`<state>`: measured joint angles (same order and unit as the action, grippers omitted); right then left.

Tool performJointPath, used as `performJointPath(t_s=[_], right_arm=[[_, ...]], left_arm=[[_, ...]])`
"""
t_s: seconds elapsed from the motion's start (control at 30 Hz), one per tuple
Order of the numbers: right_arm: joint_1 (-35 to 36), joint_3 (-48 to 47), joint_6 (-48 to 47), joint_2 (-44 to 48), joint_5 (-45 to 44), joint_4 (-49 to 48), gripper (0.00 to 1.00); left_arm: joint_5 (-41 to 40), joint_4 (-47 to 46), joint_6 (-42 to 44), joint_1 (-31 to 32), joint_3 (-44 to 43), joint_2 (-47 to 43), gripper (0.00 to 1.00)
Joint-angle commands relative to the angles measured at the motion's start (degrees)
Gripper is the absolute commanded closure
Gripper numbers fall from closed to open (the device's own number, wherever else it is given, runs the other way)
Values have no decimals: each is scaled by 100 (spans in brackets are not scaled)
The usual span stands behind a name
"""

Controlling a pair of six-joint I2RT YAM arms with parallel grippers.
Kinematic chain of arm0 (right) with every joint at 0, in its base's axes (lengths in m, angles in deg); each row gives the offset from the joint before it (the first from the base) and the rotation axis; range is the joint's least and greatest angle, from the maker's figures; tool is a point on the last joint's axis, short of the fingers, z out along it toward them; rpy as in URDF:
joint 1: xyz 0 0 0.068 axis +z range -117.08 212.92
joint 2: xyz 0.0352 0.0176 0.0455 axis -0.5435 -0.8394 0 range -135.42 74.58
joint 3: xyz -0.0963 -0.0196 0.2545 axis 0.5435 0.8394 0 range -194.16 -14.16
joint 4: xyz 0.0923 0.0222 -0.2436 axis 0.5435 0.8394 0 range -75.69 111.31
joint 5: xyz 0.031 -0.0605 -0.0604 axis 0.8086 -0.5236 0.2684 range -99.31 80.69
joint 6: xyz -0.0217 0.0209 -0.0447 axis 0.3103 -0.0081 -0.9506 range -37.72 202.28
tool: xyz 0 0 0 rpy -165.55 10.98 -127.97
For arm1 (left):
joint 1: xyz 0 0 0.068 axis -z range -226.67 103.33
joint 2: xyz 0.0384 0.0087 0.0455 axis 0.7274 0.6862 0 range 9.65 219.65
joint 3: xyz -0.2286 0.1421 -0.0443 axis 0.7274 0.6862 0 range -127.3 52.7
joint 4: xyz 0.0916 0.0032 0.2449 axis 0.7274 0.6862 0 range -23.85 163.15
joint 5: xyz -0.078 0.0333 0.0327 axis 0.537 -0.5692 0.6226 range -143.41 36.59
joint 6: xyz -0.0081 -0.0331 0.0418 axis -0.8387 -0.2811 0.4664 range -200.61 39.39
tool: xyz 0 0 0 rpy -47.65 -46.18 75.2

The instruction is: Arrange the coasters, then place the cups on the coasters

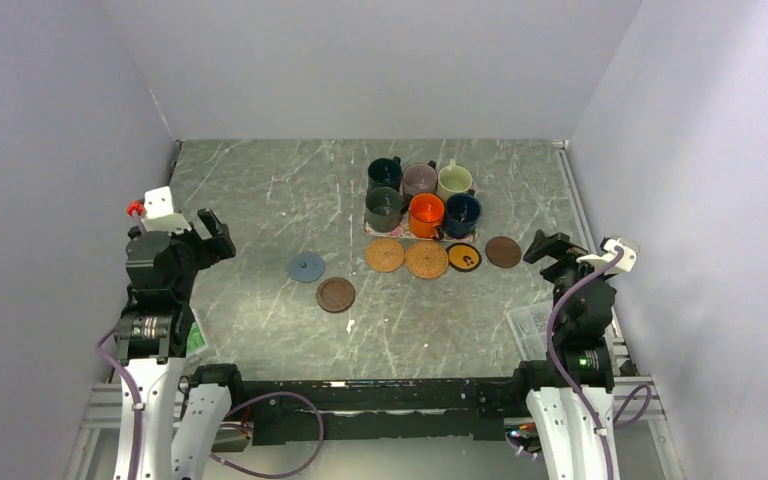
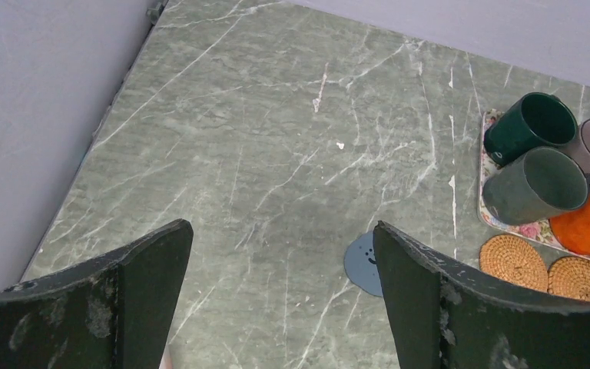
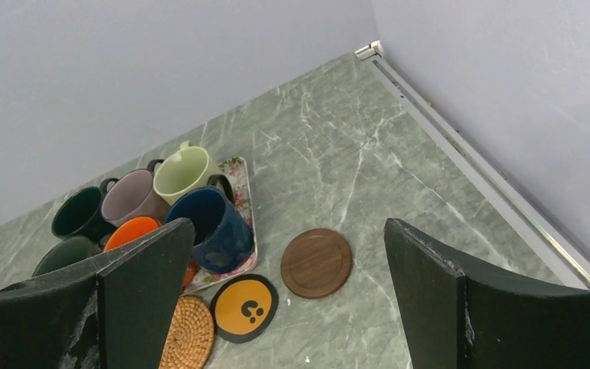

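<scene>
A grey-green marbled surface [image 1: 260, 200], enclosed by lilac walls [image 1: 360, 60] on three sides, carries a rectangular floral-patterned mat [image 3: 244, 184] at far centre and a small white fleck [image 1: 350, 325] nearer the front.

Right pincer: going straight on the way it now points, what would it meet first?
Probably the lilac wall ahead, well above the dark brown coaster, which lies flat, framed by the open right pincer in the wrist view. Depth is unclear.

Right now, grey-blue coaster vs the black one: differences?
The grey-blue coaster is one plain colour; the black coaster has a yellow centre. The grey-blue coaster lies out left, near a brown coaster; the black coaster sits close by the floral mat. Both flat, round, bare.
</scene>
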<state>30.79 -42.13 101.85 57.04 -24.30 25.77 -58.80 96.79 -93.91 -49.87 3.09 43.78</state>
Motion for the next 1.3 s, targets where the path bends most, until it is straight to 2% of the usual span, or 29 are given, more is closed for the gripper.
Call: performJointPath(t_s=[0.0, 0.23, 0.47, 0.63, 0.9, 1.1, 1.2, 1.27], right_arm=[[-7, -66, -103, 68, 182, -343, 0], [-7, 71, -117, 335, 101, -346, 0], [-15, 376, -188, 665, 145, -448, 0], [-9, 652, -55, 594, 176, -475, 0], [-7, 508, -140, 234, 347, -426, 0], [-12, 480, -170, 173, 399, -393, 0], [-11, 472, -174, 157, 397, -390, 0], [-7, 473, -159, 139, 371, -384, 0]], left_arm=[[-134, -207, -249, -23, -56, 39, 6], [-237, -104, -261, -25, -62, 391, 6], [1691, -327, 101, 5, 63, 1076, 6], [2499, -195, 208, 359, -16, 1898, 10], [2094, 209, 263, 1901, -260, 3169, 11], [2051, 257, 178, 2485, -433, 4042, 11], [1943, 360, 41, 2489, -600, 4507, 33], [1734, 382, -91, 2492, -629, 4729, 32]])
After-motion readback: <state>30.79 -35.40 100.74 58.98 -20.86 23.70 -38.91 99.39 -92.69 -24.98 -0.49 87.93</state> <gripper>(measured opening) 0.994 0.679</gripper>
